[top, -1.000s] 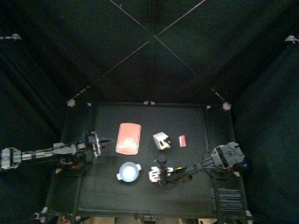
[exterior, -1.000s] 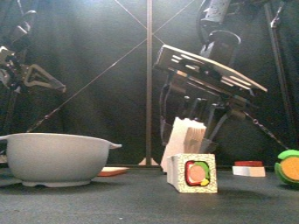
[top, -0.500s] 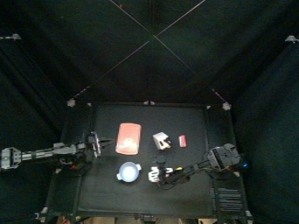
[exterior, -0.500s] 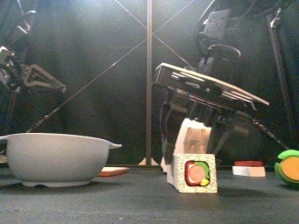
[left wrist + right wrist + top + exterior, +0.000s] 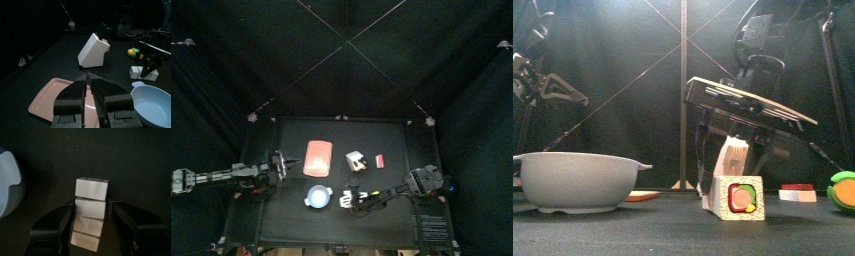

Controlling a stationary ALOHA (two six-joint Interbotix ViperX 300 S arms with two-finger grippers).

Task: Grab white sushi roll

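The white sushi roll (image 5: 90, 210) lies on the black table as a short row of white segments, just right of the blue bowl (image 5: 318, 197). In the front view its near end (image 5: 738, 197) shows a green and red filling. My right gripper (image 5: 91, 228) is low over the roll with its jaws open, one close on each side of it. It also shows in the top view (image 5: 360, 200). My left gripper (image 5: 88, 92) is shut and empty, resting over the pink tray (image 5: 50, 97) at the table's left.
A larger whitish block (image 5: 356, 158) and a small red piece (image 5: 380, 159) stand behind the roll. A green and orange piece (image 5: 843, 188) sits at the far right. The bowl (image 5: 580, 180) stands close to the roll's left.
My right gripper has come down so that its jaws now straddle the white sushi roll. The left arm has not moved.
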